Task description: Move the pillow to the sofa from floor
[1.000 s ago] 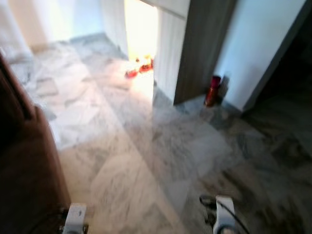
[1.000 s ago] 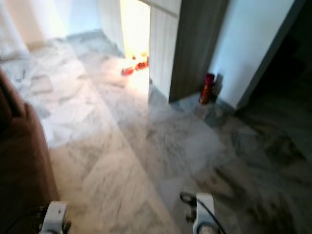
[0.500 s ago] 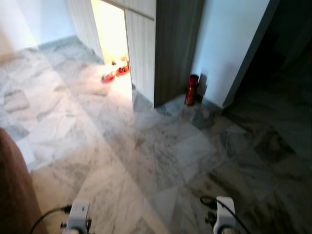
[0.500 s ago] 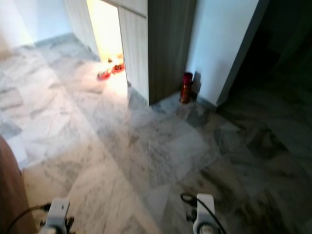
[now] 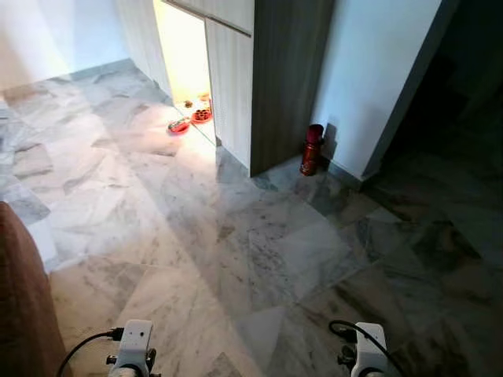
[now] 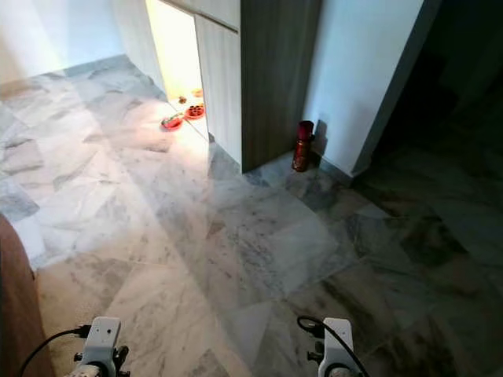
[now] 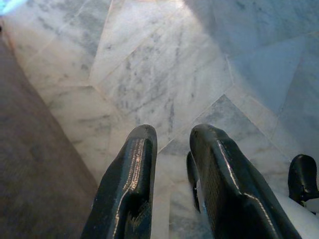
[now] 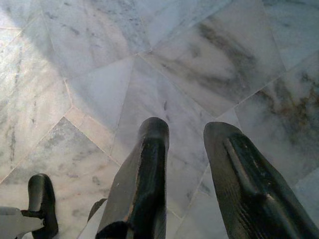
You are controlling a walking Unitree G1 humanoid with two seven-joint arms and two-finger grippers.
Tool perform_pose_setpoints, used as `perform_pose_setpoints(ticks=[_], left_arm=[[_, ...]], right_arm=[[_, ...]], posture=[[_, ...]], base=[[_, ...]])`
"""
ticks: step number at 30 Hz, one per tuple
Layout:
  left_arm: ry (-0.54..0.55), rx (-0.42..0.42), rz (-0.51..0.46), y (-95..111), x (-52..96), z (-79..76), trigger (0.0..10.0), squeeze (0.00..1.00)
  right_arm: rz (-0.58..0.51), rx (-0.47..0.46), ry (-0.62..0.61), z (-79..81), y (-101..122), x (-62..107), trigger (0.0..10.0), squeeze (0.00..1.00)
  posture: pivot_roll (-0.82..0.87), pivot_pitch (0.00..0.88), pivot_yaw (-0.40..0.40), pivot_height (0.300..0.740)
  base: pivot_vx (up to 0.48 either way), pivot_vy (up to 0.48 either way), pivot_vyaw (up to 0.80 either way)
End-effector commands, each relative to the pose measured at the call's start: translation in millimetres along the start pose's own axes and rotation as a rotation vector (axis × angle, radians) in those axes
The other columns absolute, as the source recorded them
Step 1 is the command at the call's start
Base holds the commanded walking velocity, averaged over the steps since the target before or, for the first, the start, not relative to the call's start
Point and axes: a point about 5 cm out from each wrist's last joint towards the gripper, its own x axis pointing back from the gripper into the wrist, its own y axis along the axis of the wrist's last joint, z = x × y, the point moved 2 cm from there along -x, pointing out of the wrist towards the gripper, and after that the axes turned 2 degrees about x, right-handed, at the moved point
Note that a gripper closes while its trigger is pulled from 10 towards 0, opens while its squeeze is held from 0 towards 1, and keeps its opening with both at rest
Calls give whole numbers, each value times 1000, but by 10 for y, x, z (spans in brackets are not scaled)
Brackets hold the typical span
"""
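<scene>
Marble floor (image 5: 196,228) spreads ahead in the left eye view, with both arms hanging low: the left arm's wrist (image 5: 132,349) and the right arm's wrist (image 5: 367,355) poke in at the bottom edge. A brown sofa (image 5: 20,306) edge sits at the lower left. A lit doorway (image 5: 185,47) opens beside a wood panel (image 5: 287,78), red bowls (image 5: 191,120) lie at its threshold, and a red bottle (image 5: 312,150) stands at the wall's foot. No pillow can be made out.

Left wrist view: the left gripper (image 7: 169,144) points down at the floor, fingers slightly parted, holding nothing, beside the sofa.

Right wrist view: the right gripper (image 8: 187,134) hangs over bare marble, fingers apart and empty.
</scene>
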Motion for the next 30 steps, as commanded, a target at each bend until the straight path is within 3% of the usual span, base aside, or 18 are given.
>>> perform_pose_setpoints(ticks=[1,30], left_arm=[[5,-2,15,-35,7,21,10000,0],[1,2,18,-49,11,13,10000,0]], right_arm=[[3,2,-4,-17,-1,0,10000,0],[-5,-6,5,-17,2,1,10000,0]], posture=[[37,10,-29,740],[38,0,-33,740]], base=[[0,0,0],[0,0,0]])
